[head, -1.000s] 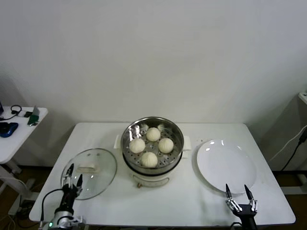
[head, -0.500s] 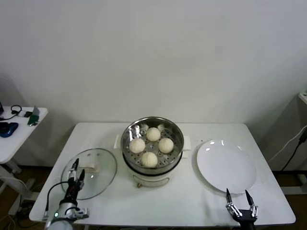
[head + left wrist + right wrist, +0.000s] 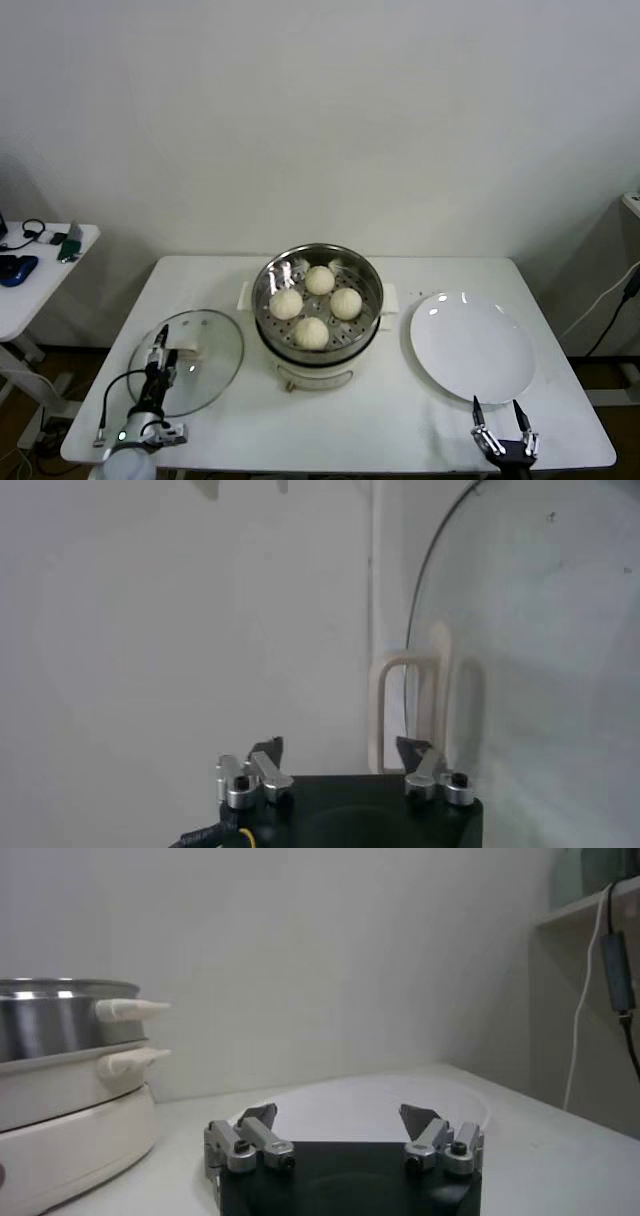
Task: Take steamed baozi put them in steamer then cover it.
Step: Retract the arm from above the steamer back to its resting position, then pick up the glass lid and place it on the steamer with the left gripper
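Baozi (image 3: 316,304), 4 of them, already sat inside the steamer (image 3: 317,261), well ahead of both grippers and between them; the steamer stood uncovered on its cream cooker base (image 3: 313,373) at the middle of the white table (image 3: 400,420). Its cover (image 3: 205,375), the clear glass lid, lay flat on the table directly under the left gripper (image 3: 160,350). That gripper hung over the lid's near half with its fingers spread to either side of the cream handle (image 3: 186,352), not clamped on it; in the left wrist view the handle (image 3: 425,712) appeared just beyond the fingertips, between the 2 of them, and the lid's thin rim (image 3: 414,620) curved away past it. The right gripper (image 3: 498,414) waited at the near edge of the table with its jaws wide apart and nothing between them. A flat white plate (image 3: 470,345) lay just ahead of it, and from the right wrist view the steamer (image 3: 50,1013) stood off to that gripper's left side, apart from it.
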